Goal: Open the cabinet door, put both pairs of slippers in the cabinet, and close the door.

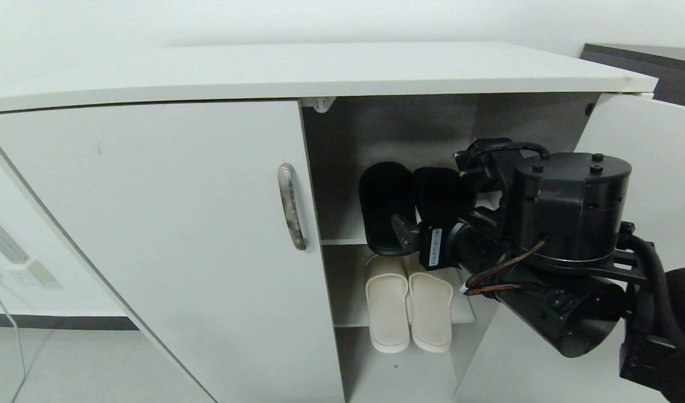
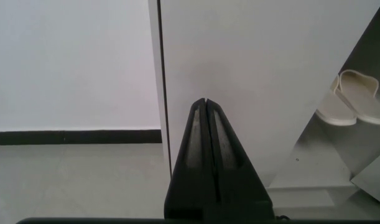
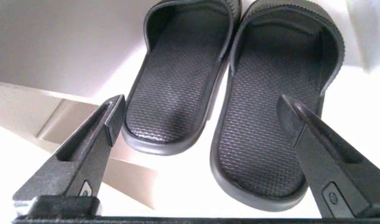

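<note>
Two black slippers point(image 1: 387, 207) point(image 3: 177, 81) rest side by side on the upper shelf of the white cabinet point(image 1: 320, 67), heels toward the opening. My right gripper point(image 1: 426, 224) point(image 3: 202, 109) is open just in front of those heels, one finger point(image 3: 96, 143) out to each side, touching neither. A pair of white slippers point(image 1: 409, 305) point(image 2: 351, 99) lies on the shelf below, heels hanging over its edge. My left gripper point(image 2: 205, 102) is shut on nothing, low down and facing the closed left door point(image 2: 239, 56).
The right cabinet door point(image 1: 644, 168) stands swung open beside my right arm. The left door point(image 1: 152, 224) is closed, with a metal handle point(image 1: 290, 207). A bottom compartment point(image 1: 398, 369) sits under the white slippers. Grey floor and a dark skirting point(image 2: 71, 135) lie to the left.
</note>
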